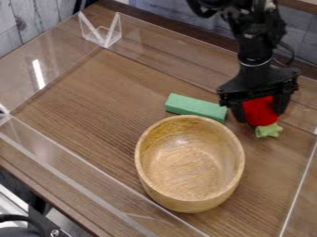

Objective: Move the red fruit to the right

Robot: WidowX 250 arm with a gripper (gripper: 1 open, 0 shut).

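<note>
**Open fingers straddle the strawberry at the right of the surface**

The black arm reaches down from the top of the view, and its fingers (259,102) point steeply downward, spread wide apart. The red fruit (260,112), a small bright toy strawberry, sits between the two fingers, with one dark finger on each side of it. Whether either finger actually touches the fruit cannot be told from this view. The fruit's light green leafy cap (268,131) pokes out just below the fingers, toward the camera, and lies on the wooden surface (99,102).

Just beside the fingers, on their left as seen here, lies a flat green block (197,107), its near end close to the left finger. Below the fingers and toward the camera stands a wooden bowl (190,161), much larger than the fruit and standing apart from it. A clear plastic wall (301,190) runs around the edge of the surface, its right side near the fingers.
</note>
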